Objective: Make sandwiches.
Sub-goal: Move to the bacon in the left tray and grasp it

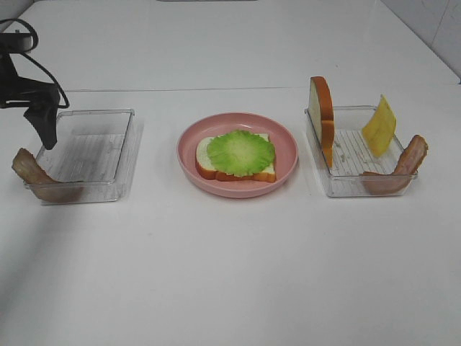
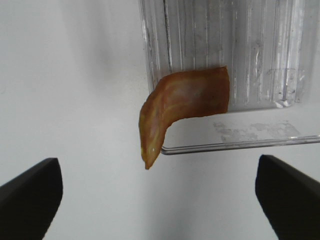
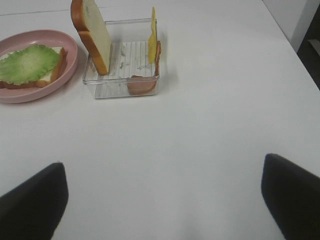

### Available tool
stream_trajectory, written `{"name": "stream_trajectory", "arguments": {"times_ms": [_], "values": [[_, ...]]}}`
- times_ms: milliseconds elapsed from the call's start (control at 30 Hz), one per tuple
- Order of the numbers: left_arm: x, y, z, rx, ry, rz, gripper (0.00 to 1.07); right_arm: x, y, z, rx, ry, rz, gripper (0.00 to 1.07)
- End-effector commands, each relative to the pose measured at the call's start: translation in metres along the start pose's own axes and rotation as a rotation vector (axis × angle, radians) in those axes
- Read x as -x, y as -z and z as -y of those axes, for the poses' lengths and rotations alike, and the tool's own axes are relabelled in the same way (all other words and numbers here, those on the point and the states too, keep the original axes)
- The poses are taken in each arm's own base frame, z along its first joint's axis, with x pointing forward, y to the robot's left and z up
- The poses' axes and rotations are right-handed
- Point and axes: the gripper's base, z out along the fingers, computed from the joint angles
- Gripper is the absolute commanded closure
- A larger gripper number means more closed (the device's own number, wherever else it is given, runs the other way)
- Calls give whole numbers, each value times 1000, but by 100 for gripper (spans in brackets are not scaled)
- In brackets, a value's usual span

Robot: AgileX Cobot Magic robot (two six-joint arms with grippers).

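While both of my pincers stand wide and empty, the sandwich is two layers deep. A white toy bread slice [image 1: 204,155] with orange-brown crust lies flat on the round pink plate [image 1: 189,155], mid-table between the two trays. A ruffled green lettuce leaf [image 1: 241,151] covers most of it.

Step in hand, as I judge it: bacon. My left pincer [image 2: 159,200] hangs above the left side of the clear ribbed plastic tray [image 1: 108,115], which sits toward the left edge of the white table [image 1: 230,274]. It touches nothing. A reddish-brown bacon strip [image 2: 185,100] is draped over that tray's near-left corner — one end on the tray floor, the other curling over the rim and hanging outside.

Next move, probably: come down astride the strip where it crests the rim, across its narrow width, and close gently. The tray looks light and might drag along.

My right pincer [image 3: 162,200] is over bare table, well apart from the second tray [image 1: 353,112]. That one holds:
- a second bread slice [image 1: 322,108], on edge against its left wall
- a thin yellow cheese slice [image 1: 379,126], leaning at its far-right corner
- a second bacon strip [image 1: 407,162], over its near-right corner

Materials: the bread is thick and matte, the lettuce has a crinkled edge, the bacon is glossy and wavy — it looks rubbery and limp. The cheese is flat and stiff enough to lean.
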Motion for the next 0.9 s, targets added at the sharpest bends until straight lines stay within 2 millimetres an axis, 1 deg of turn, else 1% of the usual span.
{"name": "stream_trajectory", "arguments": {"times_ms": [33,100,167,367,433,533,600,667,700,733,800,900], "values": [[-2,-21,0,-2,1,-93,6,-2,3,1,-10,5,38,9],[-1,-23,0,-2,1,-93,6,-2,3,1,-10,5,38,9],[1,-32,0,-1,-1,-104,6,-2,3,1,-10,5,38,9],[1,-39,-1,0,-5,-124,7,-2,3,1,-10,5,38,9],[2,-40,-1,-1,-7,-118,11,-2,3,1,-10,5,38,9],[3,-40,-1,-1,-6,-111,13,-2,3,1,-10,5,38,9],[4,-40,-1,-1,-9,-101,17,-2,3,1,-10,5,38,9],[4,-40,-1,-1,-9,-99,19,-2,3,1,-10,5,38,9],[5,-41,0,-2,-9,-93,21,-2,3,1,-10,5,38,9],[5,-41,0,-2,-9,-93,21,-2,3,1,-10,5,38,9],[6,-41,0,-2,-7,-75,27,-2,3,1,-10,5,38,9],[7,-41,0,-3,-6,-71,29,-2,3,1,-10,5,38,9]]}}
